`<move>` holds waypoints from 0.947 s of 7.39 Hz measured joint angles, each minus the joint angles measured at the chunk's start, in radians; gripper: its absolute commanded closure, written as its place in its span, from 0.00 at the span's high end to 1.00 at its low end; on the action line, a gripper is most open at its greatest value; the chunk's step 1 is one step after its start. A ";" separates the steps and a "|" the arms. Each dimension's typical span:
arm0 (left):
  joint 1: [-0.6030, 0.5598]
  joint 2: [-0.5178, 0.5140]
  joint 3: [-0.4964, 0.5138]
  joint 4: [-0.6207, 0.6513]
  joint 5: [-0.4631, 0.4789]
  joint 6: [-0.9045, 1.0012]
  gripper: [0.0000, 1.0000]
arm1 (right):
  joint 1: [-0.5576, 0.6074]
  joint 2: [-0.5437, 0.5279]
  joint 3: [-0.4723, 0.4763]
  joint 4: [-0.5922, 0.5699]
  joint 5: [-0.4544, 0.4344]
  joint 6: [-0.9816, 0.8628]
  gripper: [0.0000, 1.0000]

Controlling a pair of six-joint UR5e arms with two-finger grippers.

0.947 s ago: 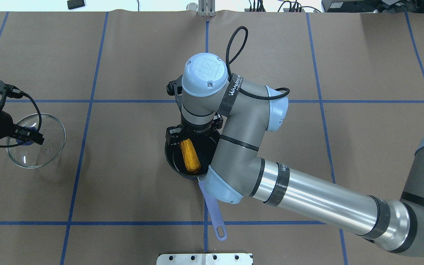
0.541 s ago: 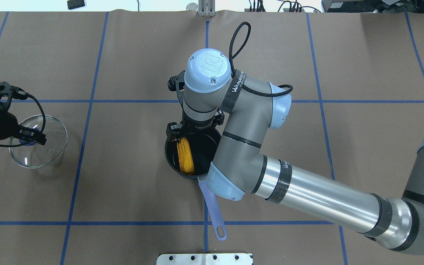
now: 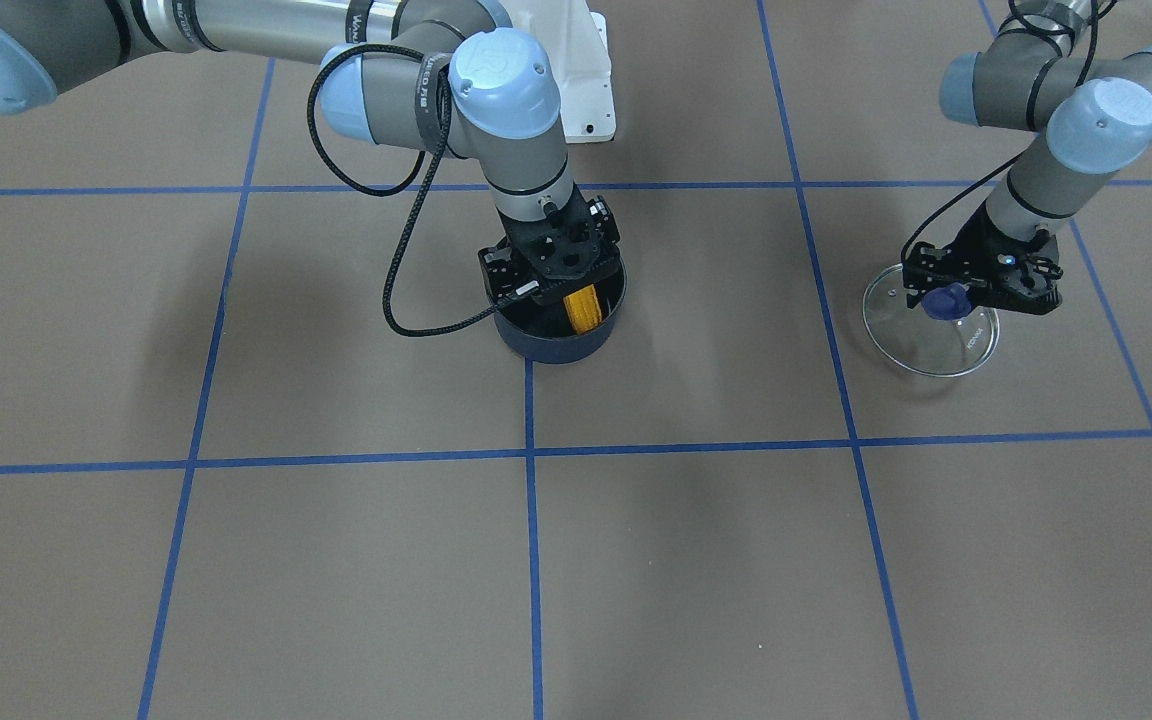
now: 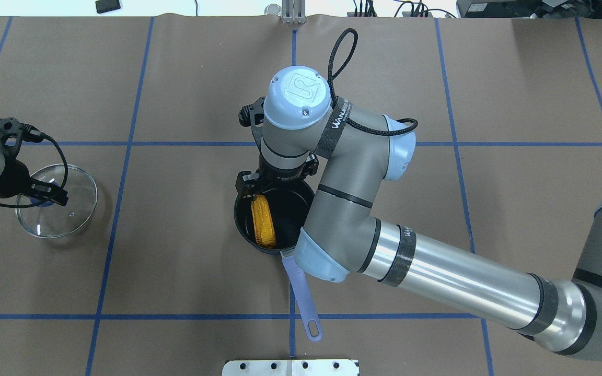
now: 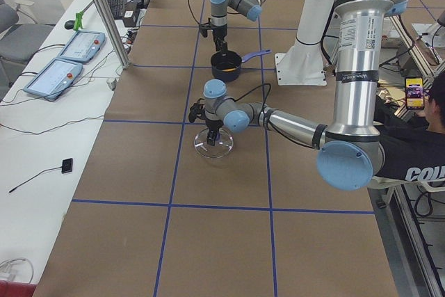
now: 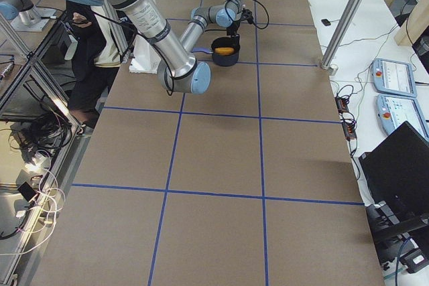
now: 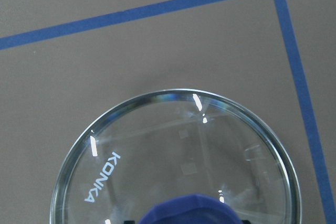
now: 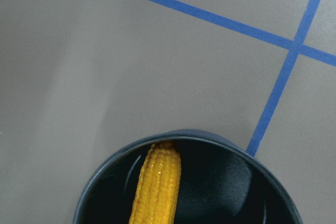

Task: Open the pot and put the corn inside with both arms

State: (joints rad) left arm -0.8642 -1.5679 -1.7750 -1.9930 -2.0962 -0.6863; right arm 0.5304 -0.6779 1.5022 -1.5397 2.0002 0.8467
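Note:
The orange-yellow corn (image 4: 263, 222) lies inside the dark pot (image 4: 239, 222), along its left side; it also shows in the right wrist view (image 8: 157, 187) and the front view (image 3: 582, 307). My right gripper (image 3: 568, 283) hangs just above the pot's far rim, jaws apart and clear of the corn. The pot's purple handle (image 4: 301, 297) points toward the robot. My left gripper (image 3: 948, 298) is shut on the blue knob (image 7: 189, 211) of the glass lid (image 4: 73, 211), at the table's far left, low over or on the table.
My right arm's elbow and forearm (image 4: 437, 271) cover the pot's right side from above. A metal plate (image 4: 290, 367) lies at the near table edge. Blue tape lines (image 4: 123, 143) grid the brown table. An operator (image 5: 424, 137) sits beside the robot base.
The corn went from tilted under the right gripper to lying flat in the pot. The right wrist rose and shifted slightly away. The left gripper lowered the lid slightly.

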 measured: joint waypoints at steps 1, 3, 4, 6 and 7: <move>0.000 -0.005 0.010 0.000 0.001 0.000 0.50 | 0.000 0.000 0.000 0.001 0.000 0.000 1.00; 0.001 -0.019 0.031 -0.001 0.002 0.001 0.61 | 0.000 -0.001 0.001 0.001 0.000 0.000 1.00; 0.001 -0.022 0.035 0.000 0.002 0.001 0.62 | 0.000 -0.002 0.001 0.002 0.000 -0.001 1.00; 0.001 -0.025 0.041 0.002 0.002 0.001 0.65 | 0.002 -0.017 0.001 0.035 0.000 0.000 1.00; 0.001 -0.025 0.045 0.002 0.002 0.002 0.73 | 0.005 -0.031 0.001 0.062 0.001 0.000 1.00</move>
State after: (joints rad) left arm -0.8636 -1.5934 -1.7298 -1.9912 -2.0939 -0.6847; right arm 0.5351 -0.7085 1.5029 -1.4778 2.0012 0.8463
